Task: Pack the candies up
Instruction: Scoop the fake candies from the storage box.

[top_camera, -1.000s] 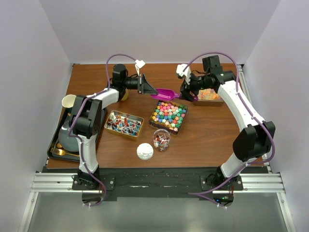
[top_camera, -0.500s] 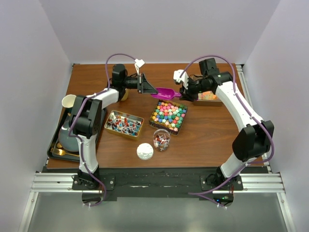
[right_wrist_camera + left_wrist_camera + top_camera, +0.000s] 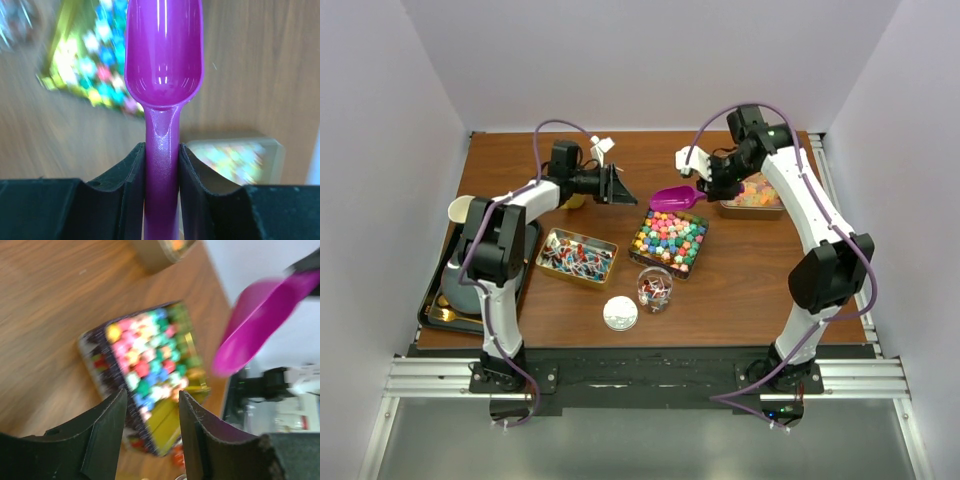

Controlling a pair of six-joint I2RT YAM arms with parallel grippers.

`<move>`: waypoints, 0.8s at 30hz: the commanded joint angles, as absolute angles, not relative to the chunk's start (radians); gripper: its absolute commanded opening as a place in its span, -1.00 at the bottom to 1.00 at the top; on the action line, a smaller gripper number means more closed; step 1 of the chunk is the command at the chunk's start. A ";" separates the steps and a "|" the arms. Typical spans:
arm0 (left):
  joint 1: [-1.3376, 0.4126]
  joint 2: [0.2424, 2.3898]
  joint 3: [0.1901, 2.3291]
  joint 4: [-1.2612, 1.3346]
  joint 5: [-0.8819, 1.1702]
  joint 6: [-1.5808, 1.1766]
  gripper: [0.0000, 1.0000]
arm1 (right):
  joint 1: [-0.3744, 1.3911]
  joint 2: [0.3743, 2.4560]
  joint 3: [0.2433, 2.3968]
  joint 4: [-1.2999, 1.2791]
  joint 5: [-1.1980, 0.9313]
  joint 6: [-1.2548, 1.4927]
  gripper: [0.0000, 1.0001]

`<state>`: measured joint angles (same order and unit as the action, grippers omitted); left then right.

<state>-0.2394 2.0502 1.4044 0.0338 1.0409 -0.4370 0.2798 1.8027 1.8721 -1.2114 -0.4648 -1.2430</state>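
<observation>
Right, on my screen the right gripper (image 3: 706,190) is clamped on the handle of the purple scoop (image 3: 672,198). In the wrist view its two fingers press the handle from either side, and the scoop's bowl looks empty. The scoop hangs by the far edge of the tin of multicoloured balls (image 3: 670,240) in the middle of the table (image 3: 740,290); I cannot tell whether it is over the tin or just beyond it. The left gripper (image 3: 618,187) stands part-way open with nothing between its fingers, apart from the scoop and pointing toward it. The wrapped sweets (image 3: 577,257) lie in a tin left of the balls, and the orange-pink pieces (image 3: 752,194) in a tin just beside the right gripper. A glass jar (image 3: 654,288) near the front holds a few wrapped sweets, with a white lid (image 3: 620,313) just beside it
</observation>
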 commanded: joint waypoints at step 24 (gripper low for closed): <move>-0.411 1.686 0.993 -0.129 0.761 0.405 0.07 | 0.508 1.928 1.968 -1.582 0.262 -1.563 -1.00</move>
<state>-0.3557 1.7515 1.0447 -0.2478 0.8185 0.4076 0.4831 1.9564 1.9926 -1.3319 0.1467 -1.5875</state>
